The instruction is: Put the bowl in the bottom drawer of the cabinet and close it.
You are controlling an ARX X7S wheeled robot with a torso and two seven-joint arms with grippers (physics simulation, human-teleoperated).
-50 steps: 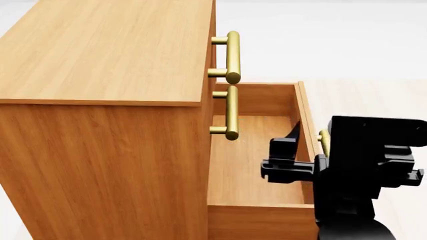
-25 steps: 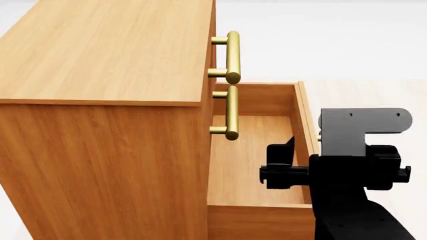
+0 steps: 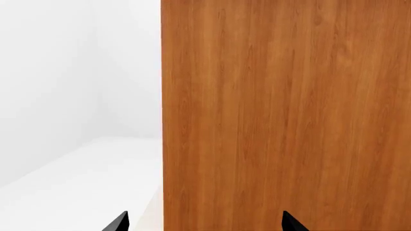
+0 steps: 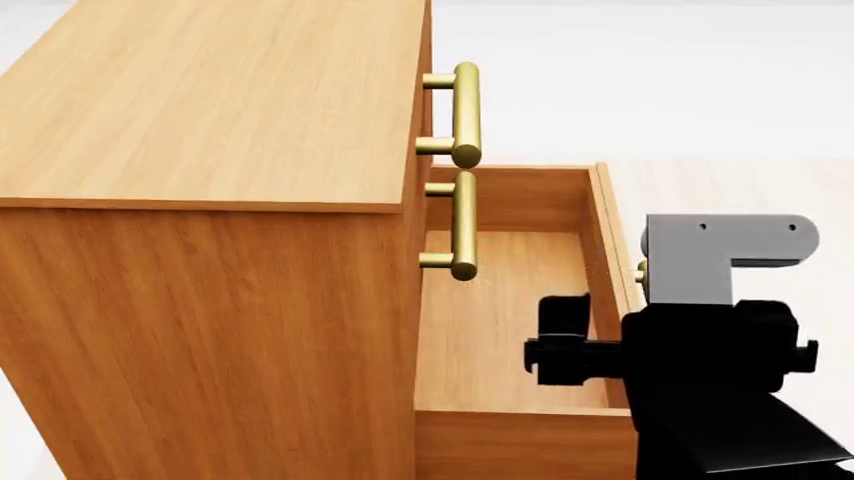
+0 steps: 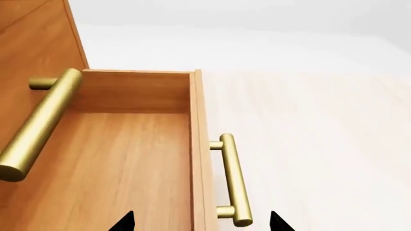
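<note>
honey-brown wood fills most of the head view: the cabinet [image 4: 200,110] stands at the left w/ its flat top toward the camera, and two brass bar handles [image 4: 465,115] are stacked down its front edge. below them the bottom drawer [image 4: 514,320] is pulled out, its wooden floor showing bare where the arm doesn't cover it. the bowl is not visible in any of the three views.

the right gripper [image 4: 567,355] hangs over the drawer's front right corner, black body w/ a grey bracket behind it, straddling the front panel. in the right wrist view only the two black fingers' tips [image 5: 125,222] show at the frame edge – set well apart, nothing between them, so released. that view looks down along the drawer's front panel, w/ the drawer handle [image 5: 232,180] on the outer face and pale floor [image 5: 321,144] beyond it; one upper handle [image 5: 38,122] shows over the drawer interior.

left gripper [image 3: 202,224]: its wrist view faces a flat cabinet panel [image 3: 282,110] close up, white background beside it. two black tips [image 3: 290,222] sit far apart – released, holding nothing.
</note>
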